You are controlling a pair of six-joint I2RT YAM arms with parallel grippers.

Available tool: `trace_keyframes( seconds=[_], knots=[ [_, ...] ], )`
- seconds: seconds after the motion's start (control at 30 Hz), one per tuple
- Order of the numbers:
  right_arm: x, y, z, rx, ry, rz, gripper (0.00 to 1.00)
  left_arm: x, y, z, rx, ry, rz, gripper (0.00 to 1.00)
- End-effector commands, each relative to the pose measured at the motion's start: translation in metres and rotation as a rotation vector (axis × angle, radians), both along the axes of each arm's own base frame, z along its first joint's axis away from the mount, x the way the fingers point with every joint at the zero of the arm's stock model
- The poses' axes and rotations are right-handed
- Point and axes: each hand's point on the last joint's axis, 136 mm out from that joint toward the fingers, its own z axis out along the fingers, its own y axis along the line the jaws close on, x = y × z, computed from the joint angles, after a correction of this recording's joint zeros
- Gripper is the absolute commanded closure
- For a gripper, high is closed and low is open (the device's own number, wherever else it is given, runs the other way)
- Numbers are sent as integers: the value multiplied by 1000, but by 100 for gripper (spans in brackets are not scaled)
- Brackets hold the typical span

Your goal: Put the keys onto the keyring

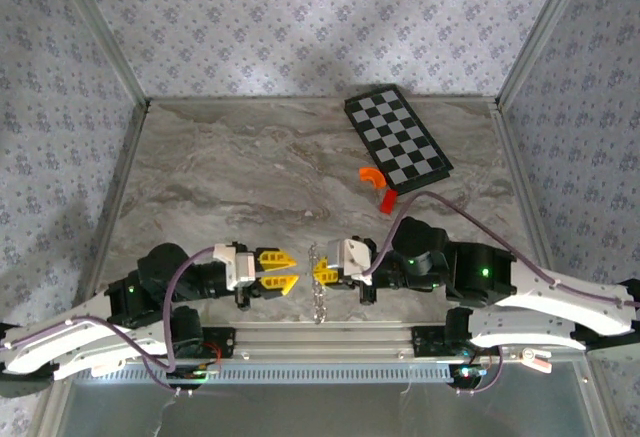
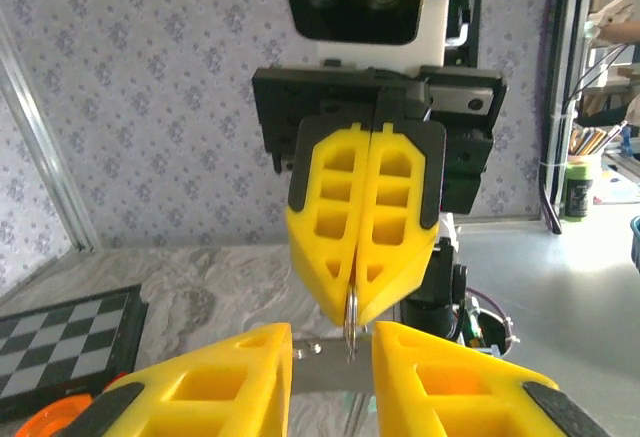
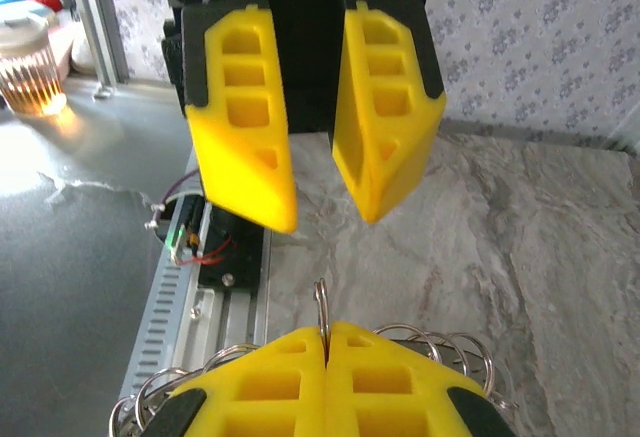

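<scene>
Several keyrings hang, long axis downward, from right gripper.

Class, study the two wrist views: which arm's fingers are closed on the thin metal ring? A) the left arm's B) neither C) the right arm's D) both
C: the right arm's fingers are pressed together on the keyring, while the left arm's fingers stand apart.

Left claw ajar, right claw tight shut, nose to nose, both arms raised and inward.
</scene>
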Motion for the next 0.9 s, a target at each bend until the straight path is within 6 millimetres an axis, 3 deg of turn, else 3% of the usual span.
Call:
trace_keyframes(
  seconds=[0.0,0.33,0.87],
  knots=[
    [4,-7,9,-49,-37,-17,100,6,7,-3,59,-3,47,74],
    [14,-8,-4,-224,-32,-63,100,8,-6,-11,121,8,33,74],
    [13,2,-7,-246,-27,-46,100,17,-22,-17,127,-15,52,74]
  ],
)
